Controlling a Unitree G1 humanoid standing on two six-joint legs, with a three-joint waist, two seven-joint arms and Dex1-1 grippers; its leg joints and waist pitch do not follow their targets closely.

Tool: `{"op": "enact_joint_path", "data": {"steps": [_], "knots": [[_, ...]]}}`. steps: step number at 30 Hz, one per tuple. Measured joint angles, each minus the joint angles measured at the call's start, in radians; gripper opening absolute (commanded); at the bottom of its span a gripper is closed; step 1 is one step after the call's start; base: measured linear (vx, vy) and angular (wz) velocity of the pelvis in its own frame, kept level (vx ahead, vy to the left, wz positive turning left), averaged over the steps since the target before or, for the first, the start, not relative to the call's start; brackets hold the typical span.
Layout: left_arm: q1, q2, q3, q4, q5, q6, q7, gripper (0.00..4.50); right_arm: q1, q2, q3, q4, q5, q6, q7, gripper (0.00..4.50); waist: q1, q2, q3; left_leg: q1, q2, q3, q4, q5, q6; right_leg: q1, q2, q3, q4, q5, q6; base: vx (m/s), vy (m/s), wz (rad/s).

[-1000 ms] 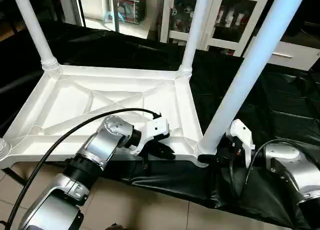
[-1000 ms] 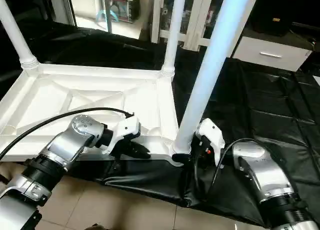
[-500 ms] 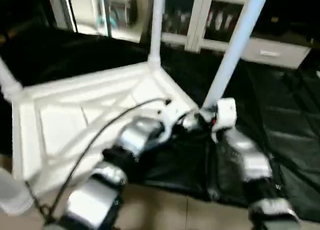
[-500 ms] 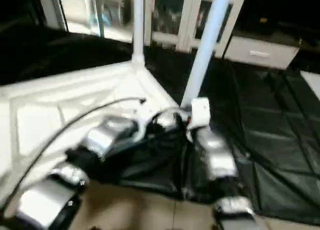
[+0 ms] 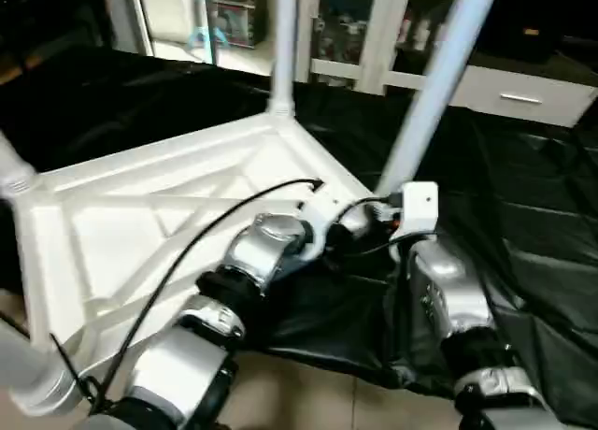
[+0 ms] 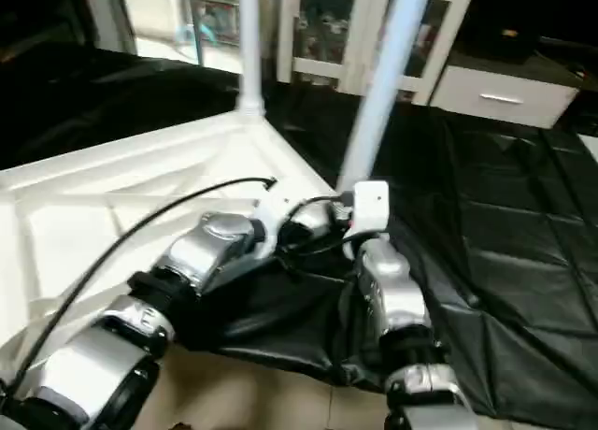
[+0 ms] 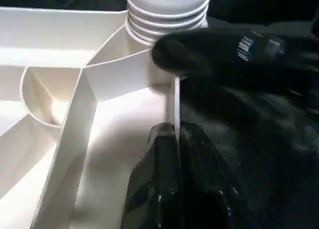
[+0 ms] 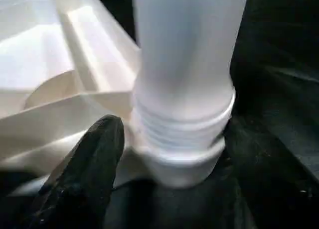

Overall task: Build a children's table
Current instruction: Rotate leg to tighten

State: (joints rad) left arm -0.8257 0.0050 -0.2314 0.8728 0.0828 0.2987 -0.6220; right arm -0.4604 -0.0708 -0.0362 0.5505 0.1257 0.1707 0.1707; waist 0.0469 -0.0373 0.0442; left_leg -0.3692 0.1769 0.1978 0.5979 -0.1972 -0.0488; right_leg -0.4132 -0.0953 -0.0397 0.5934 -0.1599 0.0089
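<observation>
Lying upside down on a black sheet (image 5: 523, 234), the white table top (image 5: 121, 224) shows its X-ribbed underside, with legs standing up from its corner sockets; the near-right leg (image 5: 432, 93) rises beside both grippers at that corner. From the head views, the two silver forearms converge there, but the fingers are hard to read. Left wrist view fills that in: left gripper (image 7: 175, 139) is pinched narrow on the thin edge wall (image 7: 176, 102) of the top, just short of the ribbed leg base (image 7: 167, 15), with the other arm's black finger (image 7: 219, 52) pressed against that base. Right wrist view: right gripper (image 8: 164, 154) sits spread around the leg's ribbed collar (image 8: 182, 134), one finger (image 8: 92, 159) visible on each side of it, one touching the socket rim.
</observation>
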Motion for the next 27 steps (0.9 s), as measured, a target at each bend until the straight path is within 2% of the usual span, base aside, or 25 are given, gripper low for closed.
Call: {"op": "enact_joint_path", "data": {"steps": [5,8,10,14,18,21,27], "knots": [[0.027,0.055,-0.012,-0.040,-0.007,-0.033,-0.130,0.00,0.023,-0.085,0.003,-0.092,0.031,0.024,0.104,4.20,0.003,0.001,0.001,-0.003,0.002,0.000,-0.001,0.002,0.004,-0.004,0.002,-0.001,0.000,0.000,0.000,0.000,0.000,0.00],[0.054,0.088,-0.029,-0.088,-0.017,-0.037,-0.224,0.00,0.035,-0.140,0.005,-0.137,0.036,0.046,0.180,4.34,0.012,0.001,0.001,-0.003,0.003,0.001,-0.002,0.003,0.005,-0.005,0.002,-0.001,0.001,-0.001,0.000,0.000,0.000,0.00],[0.090,0.128,-0.059,-0.152,-0.031,-0.037,-0.325,0.00,0.058,-0.201,0.016,-0.182,0.071,0.082,0.304,4.43,0.018,0.002,0.001,-0.003,0.003,0.002,-0.002,0.003,0.005,-0.005,0.002,-0.001,0.000,-0.001,0.000,0.000,0.000,0.00],[0.131,0.192,-0.095,-0.225,-0.055,-0.039,-0.481,0.00,0.095,-0.300,0.053,-0.253,0.125,0.135,0.519,4.43,0.030,0.001,0.001,-0.002,0.003,0.003,-0.001,0.001,0.001,-0.003,0.001,0.000,0.000,-0.001,-0.001,0.000,0.000,0.00],[0.188,0.263,-0.125,-0.328,-0.088,-0.001,-0.612,0.00,0.137,-0.412,0.126,-0.315,0.162,0.168,0.731,4.43,0.034,-0.001,0.003,-0.001,0.003,0.003,-0.001,0.000,0.001,-0.001,0.001,0.000,0.001,-0.001,-0.001,0.000,0.000,0.00],[0.204,0.284,-0.136,-0.369,-0.090,0.020,-0.655,0.00,0.150,-0.444,0.147,-0.321,0.167,0.171,0.822,4.43,0.041,-0.004,0.005,-0.001,0.003,0.003,0.000,0.000,0.001,-0.001,0.001,0.000,0.001,-0.001,0.000,0.000,0.000,0.00],[0.212,0.296,-0.146,-0.398,-0.091,0.040,-0.685,0.00,0.150,-0.481,0.169,-0.321,0.172,0.166,0.907,4.43,0.043,-0.009,0.006,-0.001,0.003,0.003,0.001,0.000,0.001,0.000,0.001,0.000,0.001,-0.001,-0.001,0.000,0.000,0.00]]}}
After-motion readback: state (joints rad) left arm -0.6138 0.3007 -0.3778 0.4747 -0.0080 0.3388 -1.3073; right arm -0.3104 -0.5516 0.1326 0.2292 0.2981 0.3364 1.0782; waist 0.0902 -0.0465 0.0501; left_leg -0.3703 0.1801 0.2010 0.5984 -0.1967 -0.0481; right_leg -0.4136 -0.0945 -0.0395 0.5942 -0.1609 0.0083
